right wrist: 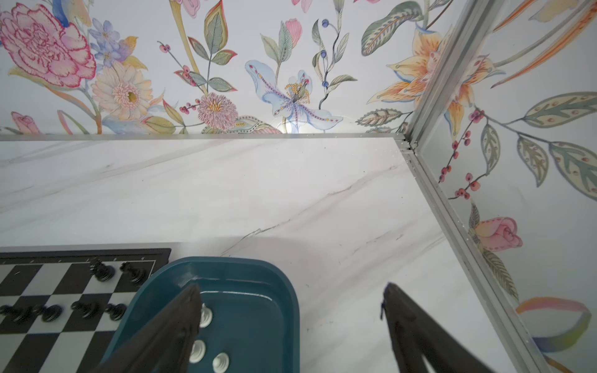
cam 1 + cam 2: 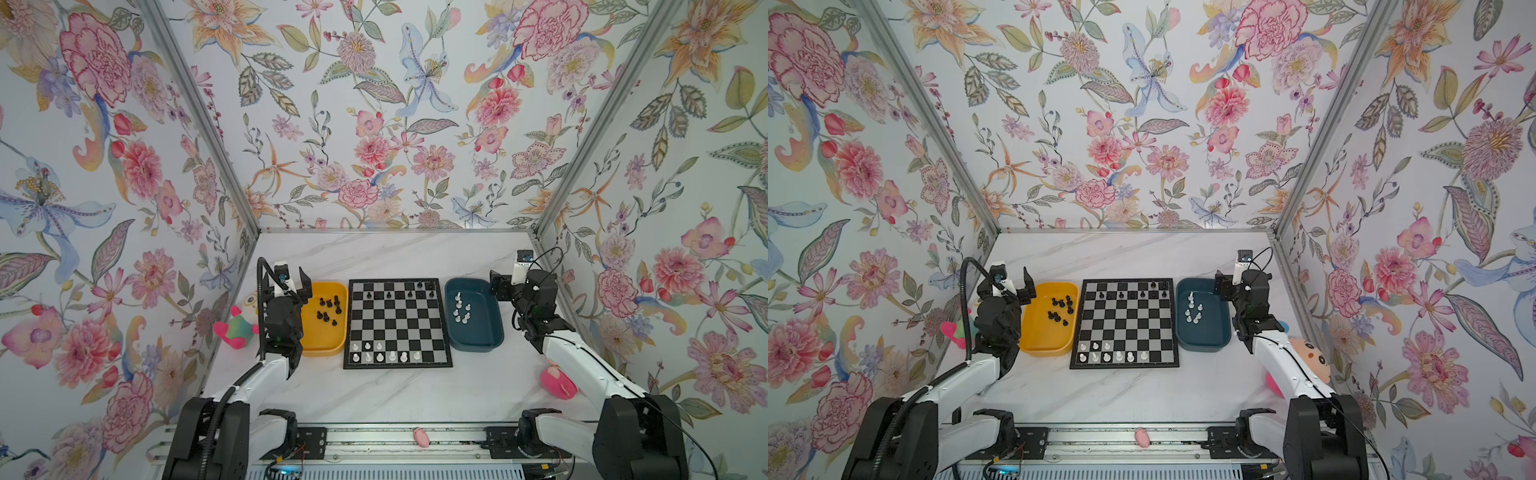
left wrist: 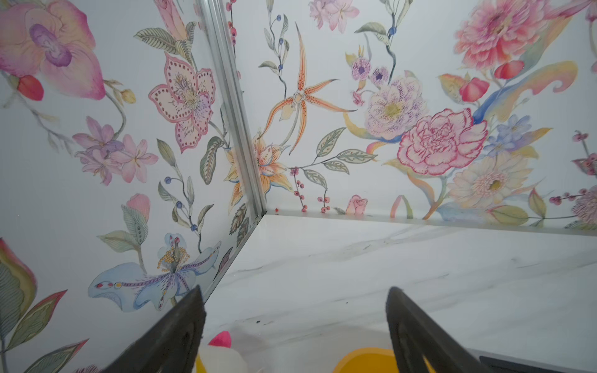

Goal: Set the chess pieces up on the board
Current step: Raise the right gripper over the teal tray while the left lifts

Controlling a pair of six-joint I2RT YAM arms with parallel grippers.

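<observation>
White marbled tabletop, floral walls on three sides. The board lies centre: black chess pieces on far rows, white on near; more lie in the yellow tray left and the blue tray right. A faced plush shows in a top view, in neither wrist view. My left fingers and right fingers gape empty over the trays' far outer corners.

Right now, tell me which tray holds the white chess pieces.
The dark blue tray, right of the chessboard in both top views; the yellow tray on the left holds only black pieces.
</observation>
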